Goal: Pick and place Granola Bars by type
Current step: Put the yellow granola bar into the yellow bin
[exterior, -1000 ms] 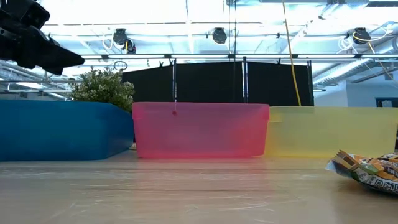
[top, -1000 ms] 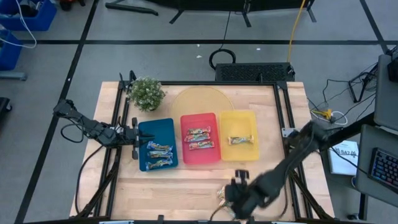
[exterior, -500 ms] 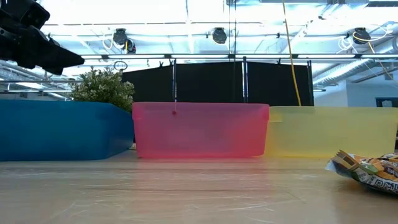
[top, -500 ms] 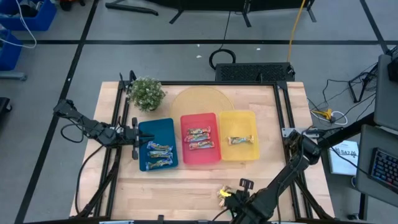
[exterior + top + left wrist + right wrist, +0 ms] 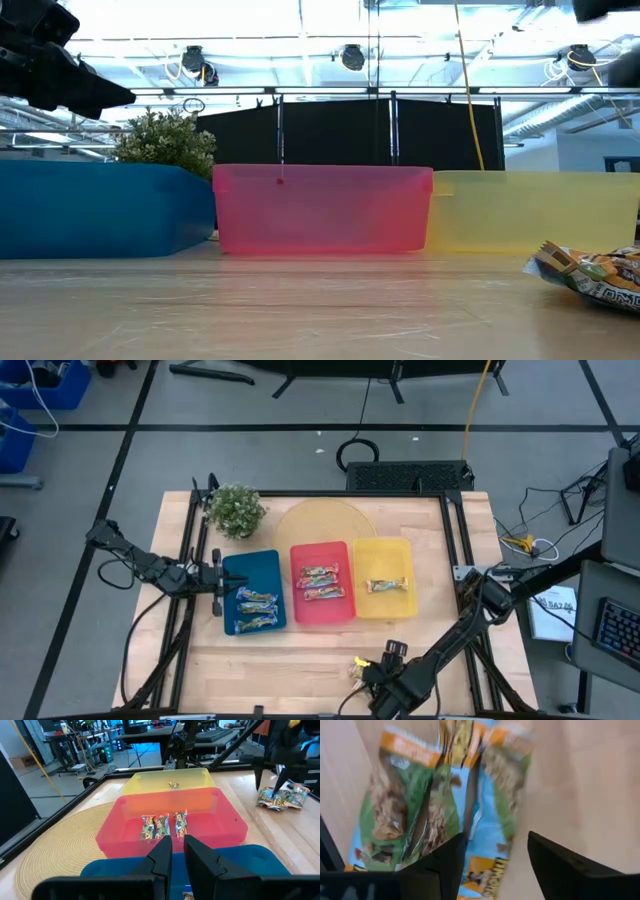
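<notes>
Loose granola bars (image 5: 358, 664) in green, orange and blue wrappers lie flat on the table near its front edge; they also show in the low view (image 5: 593, 275). My right gripper (image 5: 497, 855) hangs open above the bars (image 5: 400, 805), fingers pointing down, clear of them. Its place in the high view is right of the bars (image 5: 374, 674). Sorted bars lie in the blue tray (image 5: 255, 600), the red tray (image 5: 320, 583) and the yellow tray (image 5: 386, 586). My left gripper (image 5: 178, 851) is shut on nothing and hovers over the blue tray's left rim (image 5: 216, 576).
The blue tray (image 5: 268, 565), red tray (image 5: 296, 610) and yellow tray (image 5: 384, 548) stand side by side mid-table. A round woven mat (image 5: 318, 520) lies behind them and a potted plant (image 5: 235, 510) stands at the back left. Bare wood lies in front of the trays.
My right arm has folded down and drawn toward the table's near edge, and its gripper now stays over the loose bars. The bars lie where they were. My left arm has kept still.
</notes>
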You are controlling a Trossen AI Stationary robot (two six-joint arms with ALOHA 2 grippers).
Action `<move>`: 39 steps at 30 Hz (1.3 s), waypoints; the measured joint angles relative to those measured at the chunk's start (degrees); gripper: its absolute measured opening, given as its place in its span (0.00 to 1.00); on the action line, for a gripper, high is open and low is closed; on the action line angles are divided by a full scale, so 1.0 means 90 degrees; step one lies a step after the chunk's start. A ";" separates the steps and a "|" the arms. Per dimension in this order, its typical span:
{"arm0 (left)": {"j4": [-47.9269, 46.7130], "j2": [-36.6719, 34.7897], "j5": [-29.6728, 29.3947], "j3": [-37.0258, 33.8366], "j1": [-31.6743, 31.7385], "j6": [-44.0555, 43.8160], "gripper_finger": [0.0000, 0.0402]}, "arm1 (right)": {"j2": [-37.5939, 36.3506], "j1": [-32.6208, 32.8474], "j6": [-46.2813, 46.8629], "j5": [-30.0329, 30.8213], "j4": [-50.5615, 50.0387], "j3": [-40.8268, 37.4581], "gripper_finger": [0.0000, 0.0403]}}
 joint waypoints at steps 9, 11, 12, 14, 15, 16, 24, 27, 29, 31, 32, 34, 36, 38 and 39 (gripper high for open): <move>-0.0001 0.0000 0.0000 0.0000 -0.0002 -0.0051 0.14 | -0.0036 -0.0059 -0.0286 -0.0063 0.0283 -0.0852 0.48; -0.0002 0.0000 0.0000 0.0000 -0.0001 -0.0048 0.14 | -0.0041 -0.0086 -0.0640 -0.0060 0.0444 -0.0999 0.47; -0.0002 0.0001 0.0000 0.0000 -0.0002 -0.0038 0.14 | -0.0041 -0.0108 -0.0843 -0.0061 0.0570 -0.1076 0.47; -0.0002 0.0001 0.0000 0.0000 -0.0002 0.0011 0.14 | -0.0041 -0.0148 -0.1248 -0.0087 0.0778 -0.1219 0.46; -0.0002 0.0000 0.0000 0.0000 0.0000 0.0017 0.14 | -0.0041 -0.0172 -0.1393 -0.0106 0.0882 -0.1303 0.45; -0.0004 0.0000 0.0000 -0.0002 -0.0001 0.0019 0.14 | -0.0043 -0.0211 -0.1484 -0.0130 0.0990 -0.1383 0.45; -0.0010 0.0001 0.0000 0.0000 -0.0001 0.0027 0.14 | -0.0096 -0.0609 -0.1460 -0.1031 0.1900 -0.2027 0.35; -0.0019 0.0001 -0.0002 0.0000 -0.0001 0.0027 0.14 | -0.0100 -0.0699 -0.1455 -0.1110 0.1856 -0.2052 0.30; -0.0020 0.0002 0.0000 0.0000 0.0000 0.0027 0.14 | -0.0152 -0.0740 -0.1456 -0.1075 0.1778 -0.2057 0.27; -0.0019 0.0000 -0.0002 -0.0001 -0.0002 0.0027 0.14 | -0.0245 -0.0767 -0.1455 -0.1001 0.1730 -0.2081 0.24; -0.0024 0.0002 -0.0002 0.0000 -0.0002 0.0028 0.14 | -0.0330 -0.0785 -0.1471 -0.0938 0.1719 -0.2106 0.23; -0.0027 0.0002 -0.0002 0.0000 -0.0002 0.0029 0.14 | -0.0577 -0.0850 -0.1488 -0.0882 0.1749 -0.2117 0.21; -0.0027 0.0002 -0.0002 0.0000 -0.0002 0.0029 0.14 | -0.0901 -0.0929 -0.1492 -0.0770 0.1807 -0.2117 0.20; -0.0027 0.0001 -0.0002 -0.0001 -0.0002 0.0029 0.14 | -0.1238 -0.1015 -0.1505 -0.0615 0.1604 -0.2169 0.20; -0.0027 0.0002 -0.0002 -0.0001 -0.0001 0.0030 0.14 | -0.1394 -0.1046 -0.1577 -0.0501 0.1588 -0.2195 0.20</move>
